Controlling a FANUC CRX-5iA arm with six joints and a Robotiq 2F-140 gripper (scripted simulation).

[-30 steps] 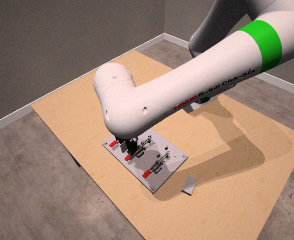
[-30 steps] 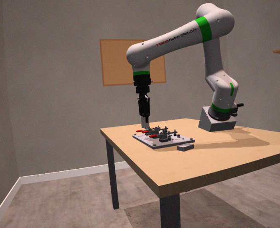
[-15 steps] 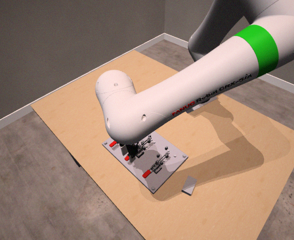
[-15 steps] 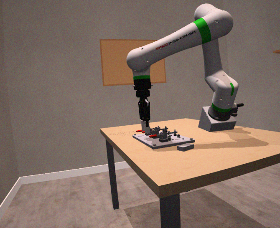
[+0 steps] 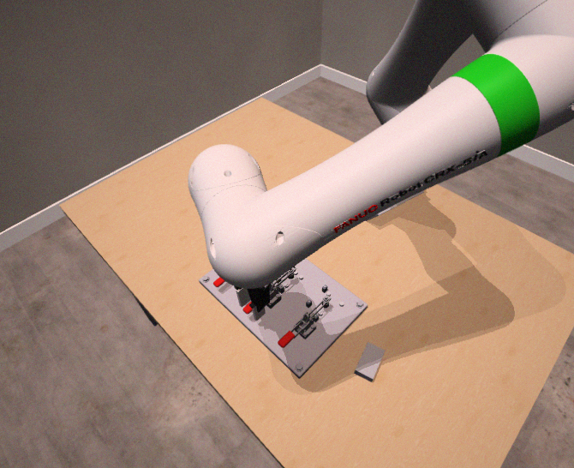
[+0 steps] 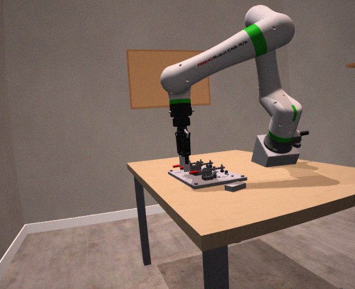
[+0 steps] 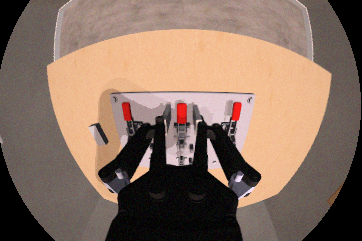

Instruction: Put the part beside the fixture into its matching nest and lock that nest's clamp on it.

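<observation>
The grey part (image 5: 369,361) (image 6: 234,186) (image 7: 99,134) lies flat on the table beside the grey fixture plate (image 5: 268,331) (image 6: 184,178) (image 7: 149,100). The plate carries three toggle clamps with red handles: one at the far end (image 5: 218,282) (image 7: 236,109), a middle one (image 5: 248,308) (image 7: 180,112), and one nearest the part (image 5: 286,339) (image 7: 127,110). My gripper (image 5: 258,302) (image 6: 184,166) (image 7: 181,111) points straight down, low over the plate. Its fingers are partly open and stand on either side of the middle clamp's handle, with gaps showing. The arm hides part of the nests in the top view.
The fixture sits near one edge of the wooden table (image 5: 418,412) (image 6: 265,211). The robot's base (image 6: 274,155) stands at the table's far side. The arm's long link (image 5: 378,176) hangs over the plate.
</observation>
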